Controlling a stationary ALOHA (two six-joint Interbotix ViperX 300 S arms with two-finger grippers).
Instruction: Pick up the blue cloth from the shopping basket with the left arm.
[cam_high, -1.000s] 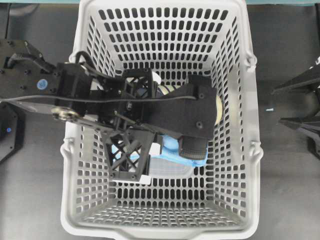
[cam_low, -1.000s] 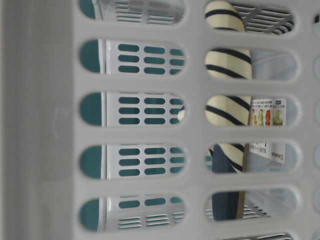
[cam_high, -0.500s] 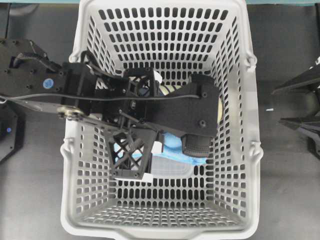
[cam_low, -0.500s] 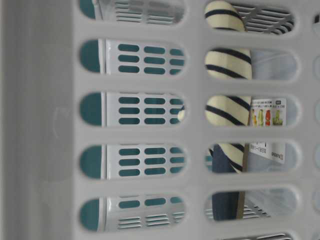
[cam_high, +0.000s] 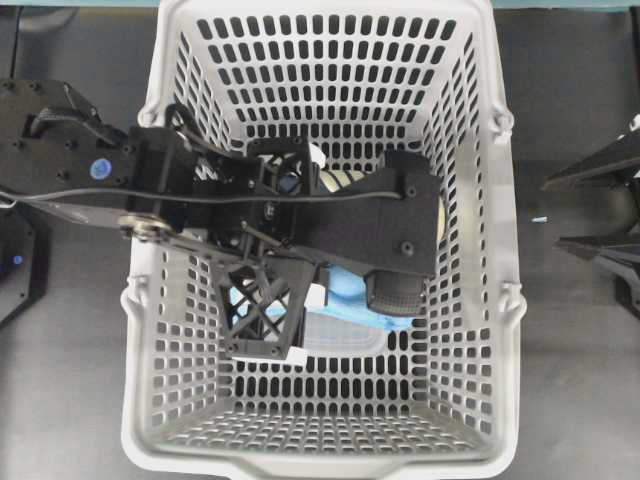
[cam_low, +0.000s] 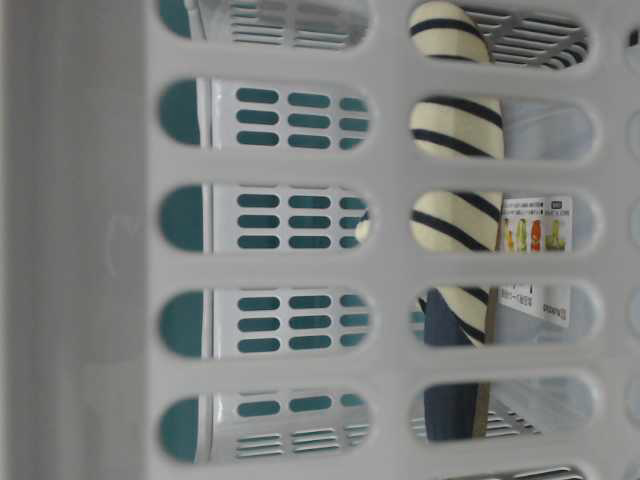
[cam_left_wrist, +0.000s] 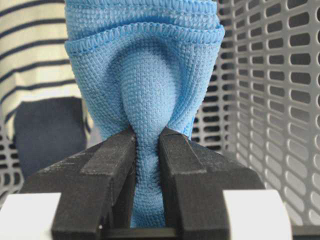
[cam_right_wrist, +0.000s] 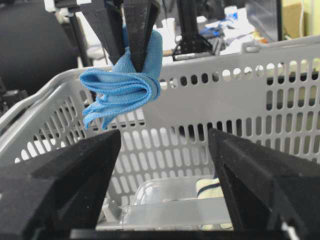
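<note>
The blue cloth (cam_left_wrist: 145, 75) hangs in a folded bunch, pinched between the two black fingers of my left gripper (cam_left_wrist: 146, 137), which is shut on it. From the right wrist view, the cloth (cam_right_wrist: 122, 85) dangles at about rim height of the light-grey shopping basket (cam_right_wrist: 280, 65), with the left gripper (cam_right_wrist: 130, 60) coming down from above. In the overhead view the left arm (cam_high: 370, 225) reaches into the basket (cam_high: 505, 380) and covers most of the cloth (cam_high: 345, 285). My right gripper (cam_right_wrist: 165, 145) is open outside the basket's right wall, holding nothing.
A navy-and-cream striped slipper (cam_low: 455, 120) and a clear plastic container (cam_right_wrist: 175, 200) lie on the basket floor below the cloth. The slipper (cam_left_wrist: 35, 45) also shows behind the cloth. The slotted basket wall (cam_left_wrist: 280, 100) stands close on the right.
The left arm has shifted slightly with the cloth still held between its fingers. The right gripper has not moved.
</note>
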